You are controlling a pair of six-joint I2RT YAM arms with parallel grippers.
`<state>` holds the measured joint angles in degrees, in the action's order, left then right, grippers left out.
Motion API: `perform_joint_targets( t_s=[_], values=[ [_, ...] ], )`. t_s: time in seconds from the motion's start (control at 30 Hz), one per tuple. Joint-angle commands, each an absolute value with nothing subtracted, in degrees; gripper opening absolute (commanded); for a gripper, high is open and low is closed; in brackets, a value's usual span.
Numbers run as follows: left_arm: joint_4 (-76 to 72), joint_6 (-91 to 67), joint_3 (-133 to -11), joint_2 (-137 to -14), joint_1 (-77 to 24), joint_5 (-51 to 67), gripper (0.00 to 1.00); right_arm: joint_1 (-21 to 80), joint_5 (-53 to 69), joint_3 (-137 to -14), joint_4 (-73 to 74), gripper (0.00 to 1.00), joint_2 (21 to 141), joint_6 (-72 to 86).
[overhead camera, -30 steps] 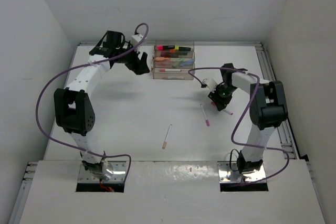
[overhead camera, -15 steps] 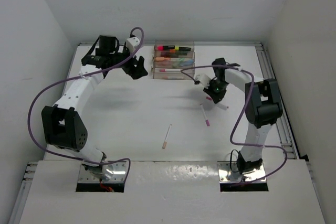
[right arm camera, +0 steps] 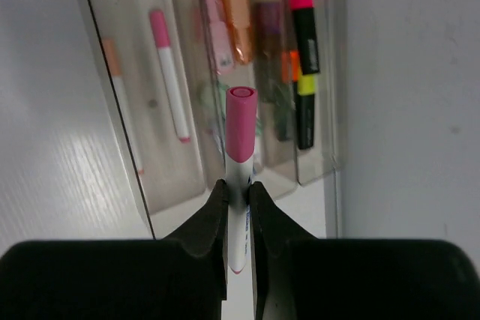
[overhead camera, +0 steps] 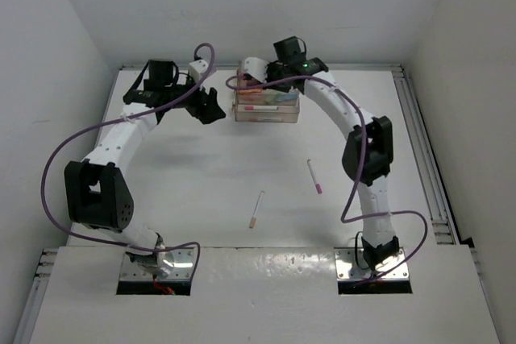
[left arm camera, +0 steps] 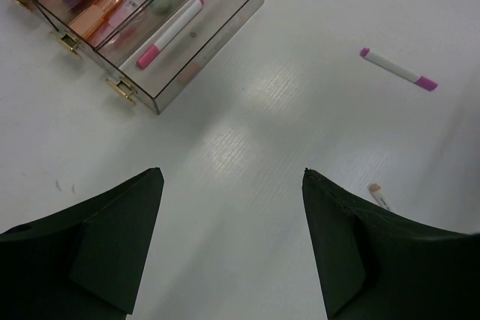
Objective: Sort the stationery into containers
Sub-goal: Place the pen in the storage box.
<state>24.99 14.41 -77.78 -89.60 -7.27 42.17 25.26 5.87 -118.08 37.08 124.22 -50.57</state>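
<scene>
Top view: the containers (overhead camera: 267,102), a stepped block of clear trays, sit at the far middle of the white bench (overhead camera: 201,167), with white walls around. Two thin white pens lie loose mid-bench, well apart from the trays: a purple-tipped pen (overhead camera: 314,176) and a peach-tipped pen (overhead camera: 256,209). The right arm (overhead camera: 339,106) arches over the trays.

Left wrist: the left fingers (left arm camera: 139,207) are spread wide and empty above bare bench near the front tray, which holds a pink-ended marker (left arm camera: 170,33).

Right wrist: the right fingers (right arm camera: 221,196) pinch a pink-capped pen (right arm camera: 241,129) above the trays; which compartment is unclear.
</scene>
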Motion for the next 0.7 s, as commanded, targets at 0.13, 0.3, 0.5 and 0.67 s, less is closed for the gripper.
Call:
perform_joint_targets(
  t_s=[0.13,0.3,0.5,0.67],
  values=[
    [18.0,10.5,-74.4,-86.7,-5.5,46.1,0.81,27.4,3.8,-120.2,33.4,0.0,133.1,-54.1],
    [20.1,13.1,-73.2,-85.9,-6.3,44.8,0.82,27.6,3.0,-118.6,30.9,0.2,134.6,-54.1],
    [23.2,10.1,-67.1,-81.8,-10.2,39.1,0.81,27.5,4.0,-116.1,29.6,0.51,131.1,-48.1],
    [23.3,-4.8,-59.1,-73.5,-17.7,23.8,0.79,24.4,8.9,-107.6,29.4,0.58,118.6,-27.7]
  ],
)
